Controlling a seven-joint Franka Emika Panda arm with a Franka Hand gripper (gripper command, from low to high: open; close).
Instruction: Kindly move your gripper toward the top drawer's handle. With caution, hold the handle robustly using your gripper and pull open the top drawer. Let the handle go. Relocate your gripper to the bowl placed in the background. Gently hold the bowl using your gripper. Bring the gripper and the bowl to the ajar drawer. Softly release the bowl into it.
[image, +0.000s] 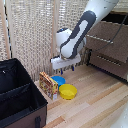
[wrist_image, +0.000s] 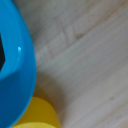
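Observation:
My gripper (image: 66, 66) hangs from the bulky white arm just above the blue bowl (image: 58, 80), which rests on the wooden floor. Its two short dark fingers look apart, and nothing shows between them. In the wrist view the blue bowl (wrist_image: 17, 75) fills one side from very close, with bare wood beside it. On the exterior view's right stands the dresser, and its top drawer (image: 107, 31) juts out from the front, open. The silver handle (image: 100, 39) runs across that drawer, far from the gripper.
A larger yellow bowl (image: 68, 91) sits touching the blue one, and its rim shows in the wrist view (wrist_image: 37, 115). A colourful box (image: 48, 85) stands beside both bowls. A big black case (image: 20, 97) fills the exterior view's left. A lower drawer (image: 109, 61) is below the top one.

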